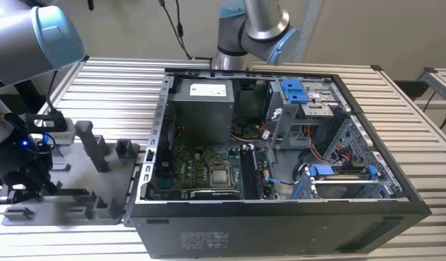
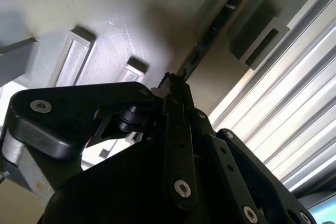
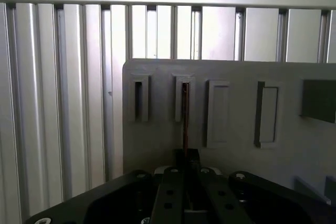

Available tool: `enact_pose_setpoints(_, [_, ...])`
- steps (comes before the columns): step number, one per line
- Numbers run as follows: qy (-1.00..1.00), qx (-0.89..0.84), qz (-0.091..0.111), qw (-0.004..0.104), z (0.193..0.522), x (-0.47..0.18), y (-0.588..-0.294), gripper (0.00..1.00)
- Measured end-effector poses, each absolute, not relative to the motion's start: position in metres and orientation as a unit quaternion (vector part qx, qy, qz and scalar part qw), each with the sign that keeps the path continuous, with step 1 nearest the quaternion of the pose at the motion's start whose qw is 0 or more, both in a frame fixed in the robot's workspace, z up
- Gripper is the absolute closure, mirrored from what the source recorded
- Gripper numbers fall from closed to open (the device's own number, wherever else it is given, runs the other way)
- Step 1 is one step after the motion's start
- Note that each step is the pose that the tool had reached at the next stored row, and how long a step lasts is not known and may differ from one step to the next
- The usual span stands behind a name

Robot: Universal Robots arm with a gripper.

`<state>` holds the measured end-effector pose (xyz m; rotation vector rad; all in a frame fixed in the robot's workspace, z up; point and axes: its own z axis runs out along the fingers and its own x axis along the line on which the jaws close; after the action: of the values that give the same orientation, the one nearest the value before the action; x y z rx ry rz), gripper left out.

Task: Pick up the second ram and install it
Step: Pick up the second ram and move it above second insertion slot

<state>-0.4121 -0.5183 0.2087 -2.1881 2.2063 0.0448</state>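
The second ram (image 3: 185, 119) is a thin dark stick seen edge-on, standing in a narrow slot of the grey holder plate (image 3: 236, 103). My gripper (image 3: 187, 156) is shut on its near end, with a black finger pressed against each side. In the second wrist view the second ram (image 2: 197, 56) runs from the gripper (image 2: 170, 85) into the slot. In the exterior view my gripper (image 1: 20, 187) is down on the holder (image 1: 85, 179), to the left of the open computer case (image 1: 281, 212).
Inside the case lies the green motherboard (image 1: 201, 163), with a dark memory stick (image 1: 250, 171) standing upright beside the silver chip. A second arm (image 1: 248, 27) stands behind the case. Grey posts (image 1: 92, 144) rise from the holder. The table is ribbed metal (image 1: 114, 87).
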Motion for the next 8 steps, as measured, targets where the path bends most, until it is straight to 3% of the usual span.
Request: enact_pose_setpoints(8, [0.710, -0.704, 0.014, 0.017, 0.2166, -0.4121, -0.5183, 0.86])
